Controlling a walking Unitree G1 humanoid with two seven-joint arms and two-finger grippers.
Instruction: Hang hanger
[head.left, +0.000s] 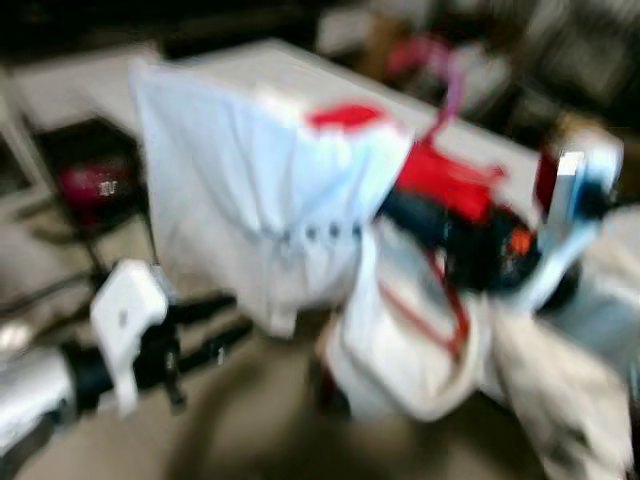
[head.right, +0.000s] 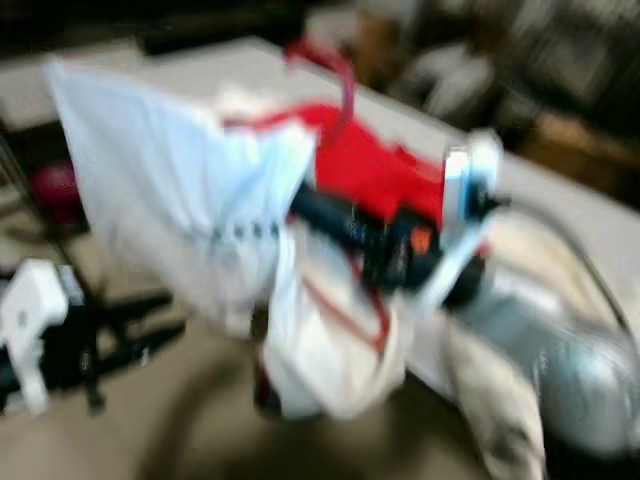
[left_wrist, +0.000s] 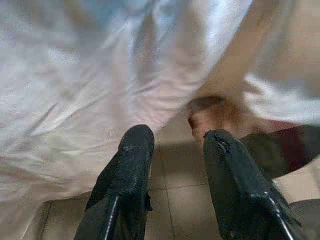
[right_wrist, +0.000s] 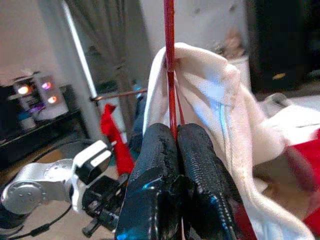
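1. Right wrist view: we find the right gripper (right_wrist: 175, 137) clenched on the red hanger (right_wrist: 170, 65), a white garment (right_wrist: 210, 85) draped over it.
2. The left gripper (left_wrist: 175, 145) is spread, empty, just beneath white cloth (left_wrist: 75, 90).

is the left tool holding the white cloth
No, the left tool is open, its black fingers apart below the white cloth.

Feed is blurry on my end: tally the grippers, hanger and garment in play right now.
Grippers: 2, left gripper open, right gripper shut on the hanger
Red hanger: 1
White garment on it: 1
Total: 4
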